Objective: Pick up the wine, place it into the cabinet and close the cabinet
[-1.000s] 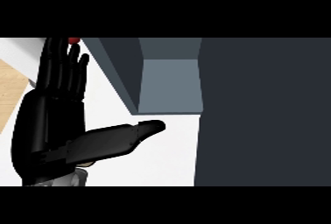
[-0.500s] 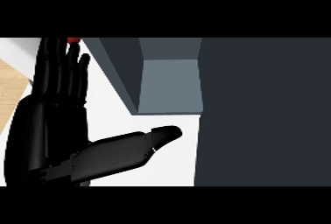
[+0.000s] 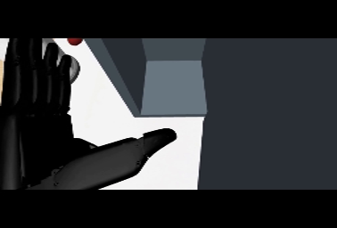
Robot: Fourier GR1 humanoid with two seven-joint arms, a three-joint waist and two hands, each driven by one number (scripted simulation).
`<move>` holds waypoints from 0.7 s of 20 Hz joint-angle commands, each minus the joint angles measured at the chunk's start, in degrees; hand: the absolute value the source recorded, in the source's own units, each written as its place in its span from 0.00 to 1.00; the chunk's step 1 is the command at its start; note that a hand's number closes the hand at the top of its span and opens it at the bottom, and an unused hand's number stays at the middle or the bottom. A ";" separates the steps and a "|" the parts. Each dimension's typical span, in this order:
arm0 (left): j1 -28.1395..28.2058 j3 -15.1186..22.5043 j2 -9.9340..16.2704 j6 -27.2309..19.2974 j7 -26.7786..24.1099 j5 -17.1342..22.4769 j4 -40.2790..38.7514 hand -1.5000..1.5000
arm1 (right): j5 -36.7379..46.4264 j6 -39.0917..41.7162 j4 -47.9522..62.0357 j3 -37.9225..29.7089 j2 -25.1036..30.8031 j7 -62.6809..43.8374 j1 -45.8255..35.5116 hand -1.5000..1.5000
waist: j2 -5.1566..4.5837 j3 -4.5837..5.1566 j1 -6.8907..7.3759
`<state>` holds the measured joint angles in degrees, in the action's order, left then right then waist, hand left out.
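- The left hand (image 3: 39, 133) fills the view's left side, coming up from the lower edge with its black palm laid flat and broad toward the viewer.
- Its thumb (image 3: 141, 147) juts out sideways to the right, well apart from the rest of the hand, its tip over the white worktop (image 3: 105, 116).
- Its fingers (image 3: 36, 75) stand straight and close together, pointing up along the left edge to the top of the view; they are spread away from the thumb and curl round nothing.
- Right of the thumb tip, a large dark panel (image 3: 270, 116) covers the whole right side; whether it is the cabinet's door cannot be told.
- Above the thumb and right of the fingers, the grey cabinet (image 3: 171, 84) shows its open inside, with a dark slanted edge on the side facing the hand.
- Just past the fingertips, at the top edge, a small red spot (image 3: 75, 41) peeps out; it may be part of the wine, but too little shows to tell.
- The right hand shows nowhere.
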<state>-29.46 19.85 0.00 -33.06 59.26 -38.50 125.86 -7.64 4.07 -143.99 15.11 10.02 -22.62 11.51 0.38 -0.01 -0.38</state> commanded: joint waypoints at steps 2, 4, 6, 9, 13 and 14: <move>1.62 -2.49 0.00 1.50 3.74 -0.73 1.80 0.00 | -2.71 -1.25 -13.10 1.29 0.82 -7.54 1.53 0.00 | -0.08 0.04 -0.04; 3.96 -4.92 1.90 4.80 5.64 0.65 7.02 0.00 | -3.41 -1.00 -14.08 0.35 0.73 -5.33 4.79 0.00 | 0.11 0.02 -0.12; 5.96 -4.55 1.84 4.58 3.81 -0.10 7.69 0.00 | -2.89 -2.18 -13.13 0.78 0.69 -8.30 0.61 0.00 | -0.10 0.07 0.30; 6.94 -2.83 1.03 6.52 7.52 -5.85 10.82 0.00 | -0.98 -2.23 -14.81 2.52 0.69 -7.41 3.56 0.00 | 0.23 0.00 0.13; 7.37 -11.38 5.77 9.53 5.51 2.51 11.98 0.00 | -4.20 -1.45 -12.55 -0.48 1.28 -5.99 2.60 0.00 | -0.10 0.02 0.09; 10.40 -7.12 3.76 7.75 4.30 -0.99 11.64 0.00 | -2.93 -1.91 -14.92 1.28 1.23 -7.20 3.73 0.00 | 0.02 0.03 -0.06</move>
<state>-22.28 12.99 3.37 -27.19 61.08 -39.98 132.34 -6.70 2.83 -144.46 16.94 10.18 -24.30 11.29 0.39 0.02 -0.37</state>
